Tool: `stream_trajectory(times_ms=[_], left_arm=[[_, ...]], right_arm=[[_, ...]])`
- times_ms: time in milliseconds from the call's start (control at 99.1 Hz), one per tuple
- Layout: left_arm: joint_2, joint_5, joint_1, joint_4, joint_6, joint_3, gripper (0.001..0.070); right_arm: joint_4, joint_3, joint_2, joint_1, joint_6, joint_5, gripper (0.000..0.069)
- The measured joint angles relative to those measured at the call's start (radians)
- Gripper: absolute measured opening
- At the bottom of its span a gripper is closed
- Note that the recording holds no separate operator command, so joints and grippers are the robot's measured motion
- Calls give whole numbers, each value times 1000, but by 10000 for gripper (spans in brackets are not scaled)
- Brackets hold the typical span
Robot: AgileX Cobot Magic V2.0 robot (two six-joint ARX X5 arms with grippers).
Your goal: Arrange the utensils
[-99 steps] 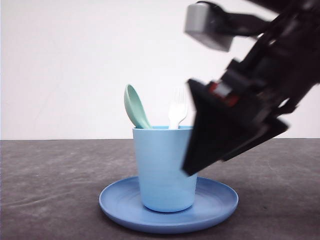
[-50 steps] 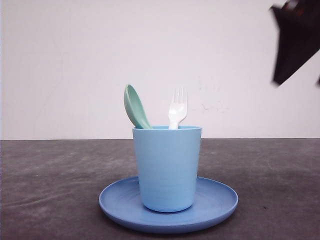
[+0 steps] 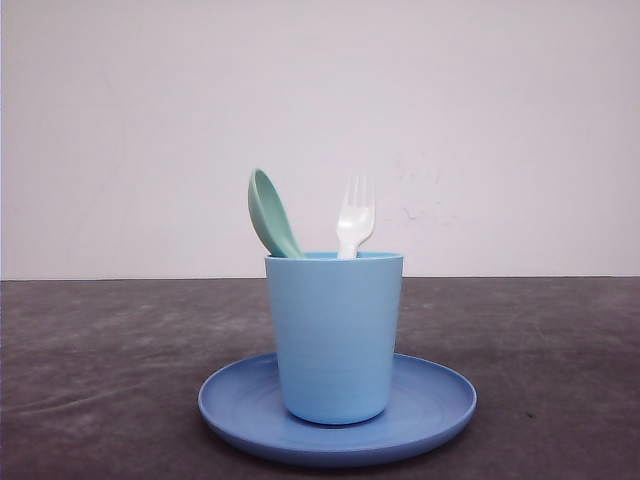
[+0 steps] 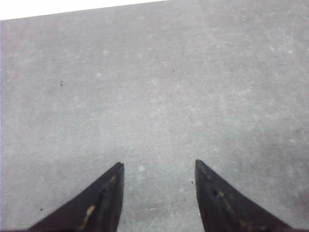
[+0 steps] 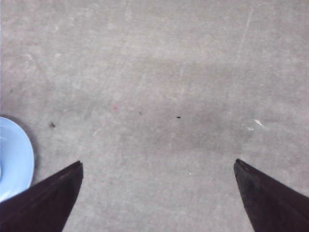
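Observation:
A mint-green spoon and a white fork stand upright in a light blue cup, their heads poking above its rim. The cup rests in the middle of a round blue plate on the dark table. My left gripper hangs open over bare grey tabletop with nothing between its fingers. My right gripper is wide open above the table too, holding nothing, with the edge of the blue plate just off to one side of one finger.
The dark grey table stretches to both sides of the plate, and a plain white wall stands behind it.
The right arm, which stood beside the cup a second ago, has lifted up and to the right and left the front view. Cup, spoon and fork have not moved.

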Motion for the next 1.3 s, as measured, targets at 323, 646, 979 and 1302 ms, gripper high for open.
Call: stream_trajectory(times_ms=[323, 646, 979, 1302], left_arm=[[0, 0, 0, -12, 0, 0, 133], [0, 0, 0, -29, 0, 0, 25], [0, 0, 0, -29, 0, 0, 24], [-130, -22, 83, 31, 0, -74, 24]], right_arm=[[-3, 0, 0, 0, 0, 2, 389], [4, 0, 0, 0, 0, 8, 20], [79, 0, 0, 0, 0, 7, 17], [189, 0, 0, 0, 0, 8, 17]])
